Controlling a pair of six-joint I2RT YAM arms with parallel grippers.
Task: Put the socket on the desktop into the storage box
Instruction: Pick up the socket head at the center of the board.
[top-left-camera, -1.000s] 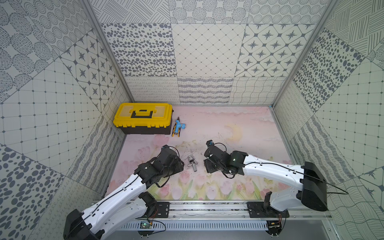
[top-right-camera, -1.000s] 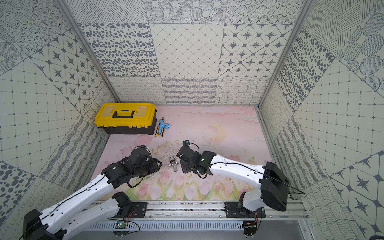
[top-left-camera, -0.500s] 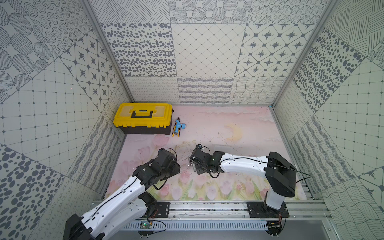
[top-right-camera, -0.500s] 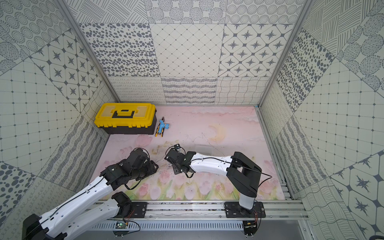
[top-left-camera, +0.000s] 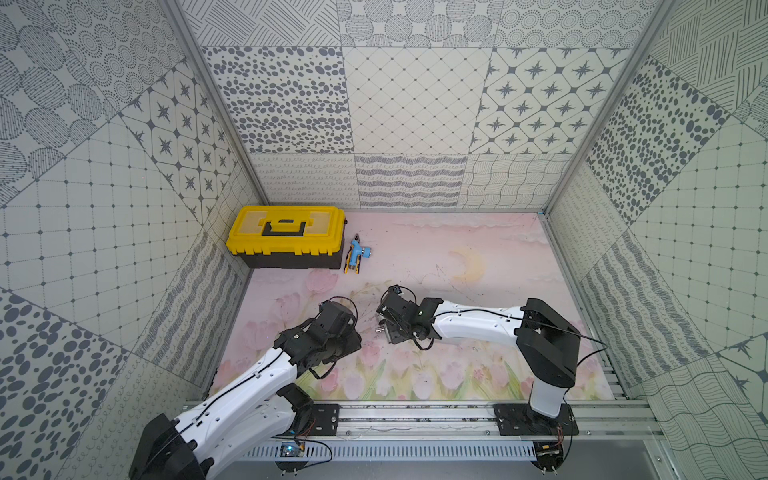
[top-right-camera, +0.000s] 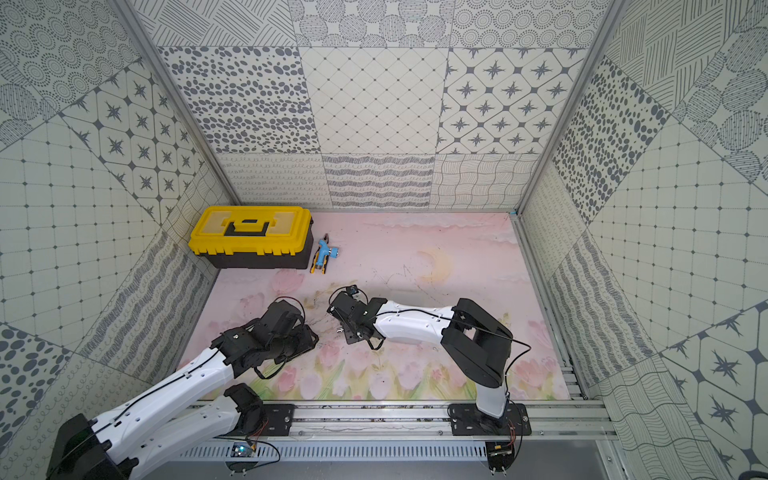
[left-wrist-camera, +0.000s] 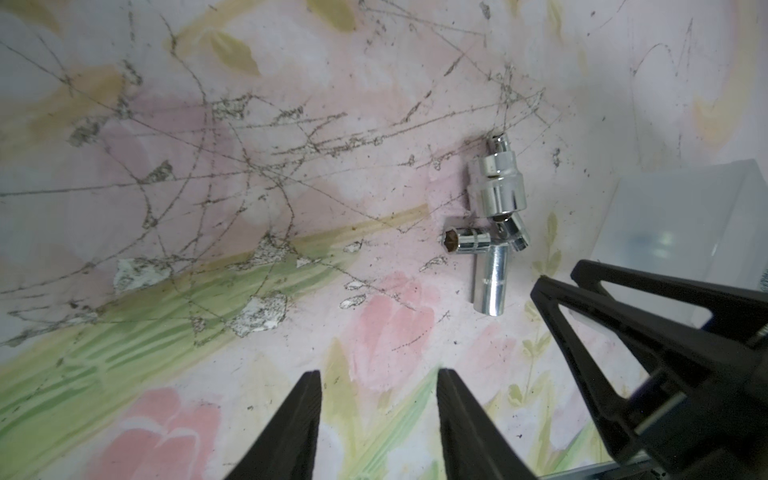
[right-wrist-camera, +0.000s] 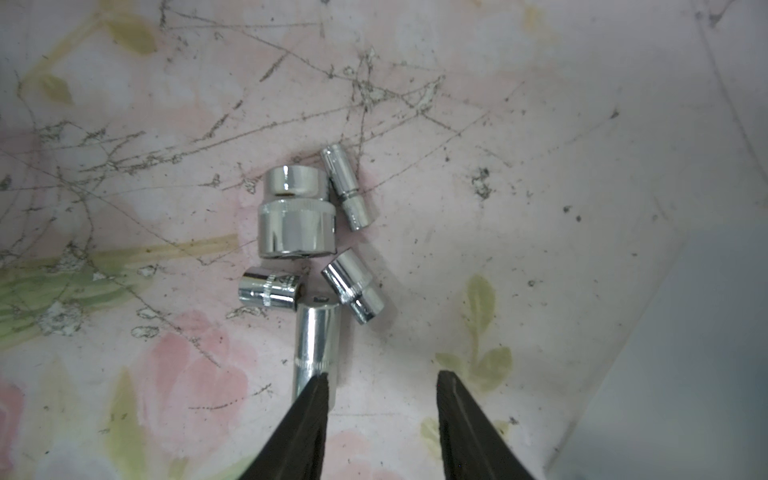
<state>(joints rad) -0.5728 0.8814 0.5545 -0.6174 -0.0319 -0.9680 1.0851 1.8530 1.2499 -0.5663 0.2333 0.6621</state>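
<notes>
Right wrist view settles the geometry. The right gripper hangs low, jaws spread and empty. The long socket lies on the desktop under one fingertip rather than between the two, with its long axis parallel to the fingers. A small sideways shift looks necessary before closing.

A knurled socket and a medium socket crowd the long socket's far end, with a large stepped socket beyond them, so room is tight. The storage box lies near the long socket, past the gripper's other finger. The left gripper, also spread and empty, stands farther from the long socket. The desktop is flat and scratched, so the chrome cylinders would probably roll.
</notes>
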